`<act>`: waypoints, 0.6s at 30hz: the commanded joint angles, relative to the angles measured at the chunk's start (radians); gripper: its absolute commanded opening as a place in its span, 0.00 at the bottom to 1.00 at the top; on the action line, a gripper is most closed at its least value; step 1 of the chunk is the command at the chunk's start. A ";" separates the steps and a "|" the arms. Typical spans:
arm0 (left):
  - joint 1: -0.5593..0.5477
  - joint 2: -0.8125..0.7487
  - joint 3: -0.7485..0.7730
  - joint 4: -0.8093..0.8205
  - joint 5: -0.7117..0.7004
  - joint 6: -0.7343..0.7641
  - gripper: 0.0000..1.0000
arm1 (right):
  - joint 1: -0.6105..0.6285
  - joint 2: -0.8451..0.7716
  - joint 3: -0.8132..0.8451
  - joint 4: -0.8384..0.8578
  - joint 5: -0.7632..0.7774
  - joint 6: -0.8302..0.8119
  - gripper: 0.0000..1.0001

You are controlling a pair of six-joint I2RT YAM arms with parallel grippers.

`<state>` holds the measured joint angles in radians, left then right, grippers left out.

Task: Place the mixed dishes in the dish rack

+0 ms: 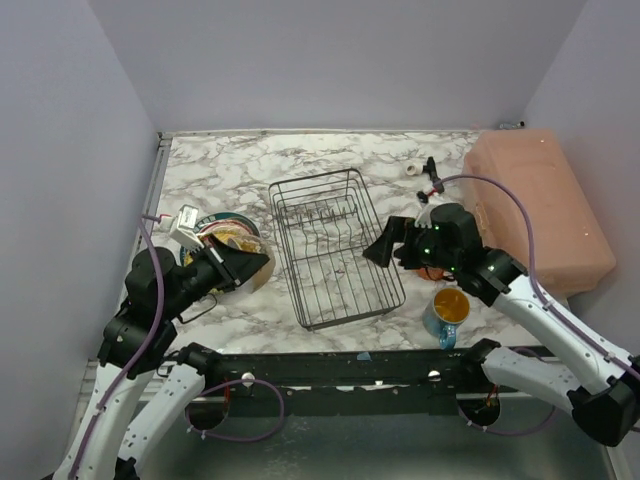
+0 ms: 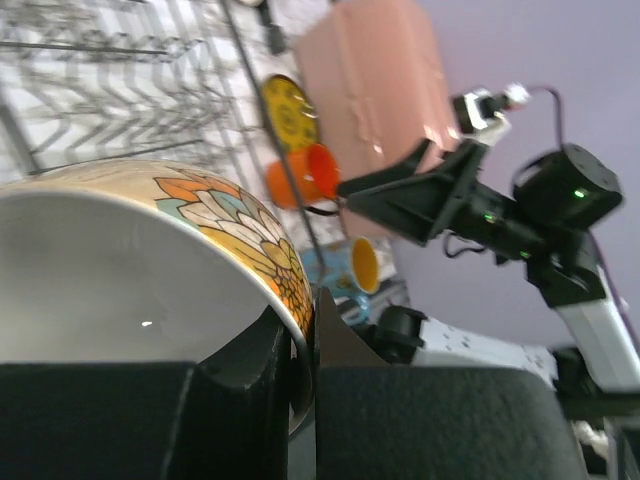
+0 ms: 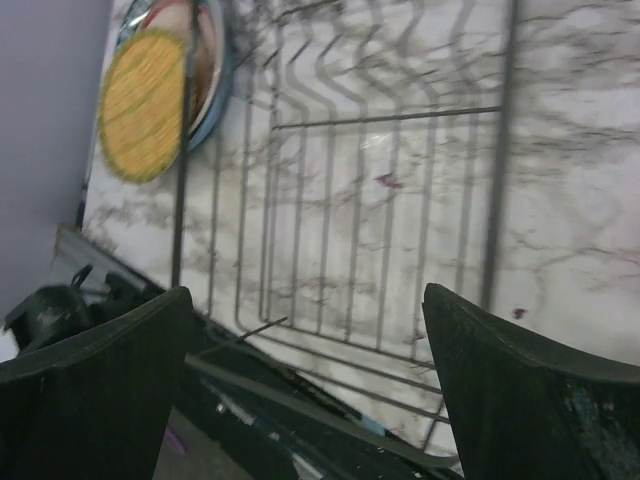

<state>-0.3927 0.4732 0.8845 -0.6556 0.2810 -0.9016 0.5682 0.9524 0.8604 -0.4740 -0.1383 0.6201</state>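
Note:
My left gripper (image 1: 248, 262) is shut on the rim of the white bowl (image 1: 260, 276), which has a floral outside. It holds the bowl just left of the black wire dish rack (image 1: 335, 292). In the left wrist view one finger is inside the bowl (image 2: 120, 270) and one outside, at the gripper (image 2: 312, 312). A stack of plates (image 1: 222, 226) lies behind the bowl. My right gripper (image 1: 385, 246) is open and empty over the rack's right edge; it also shows in the right wrist view (image 3: 305, 292) above the rack's wires (image 3: 385, 120). The blue mug (image 1: 447, 312) stands at the front right. The orange mug (image 2: 305, 175) and the small yellow plate (image 2: 288, 110) lie beyond the rack.
The large pink box (image 1: 535, 205) fills the right side. A small black tool (image 1: 432, 176) lies at the back, near the box. Purple walls close in on the left, back and right. The yellow top plate (image 3: 145, 100) shows past the rack's far side.

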 commanded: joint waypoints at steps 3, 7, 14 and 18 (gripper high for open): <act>0.003 0.045 -0.058 0.414 0.377 -0.126 0.00 | 0.392 0.081 0.073 0.224 0.155 -0.010 1.00; 0.003 0.074 -0.151 0.588 0.457 -0.277 0.00 | 0.587 0.132 0.084 0.374 0.254 -0.062 1.00; 0.002 0.116 -0.251 0.678 0.482 -0.359 0.00 | 0.708 0.195 0.114 0.463 0.362 -0.120 1.00; 0.002 0.123 -0.277 0.694 0.468 -0.377 0.00 | 0.763 0.213 0.128 0.458 0.510 -0.116 1.00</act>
<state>-0.3931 0.6090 0.6048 -0.1051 0.7101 -1.2266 1.2839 1.1439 0.9470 -0.0658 0.1852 0.5270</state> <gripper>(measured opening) 0.060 0.998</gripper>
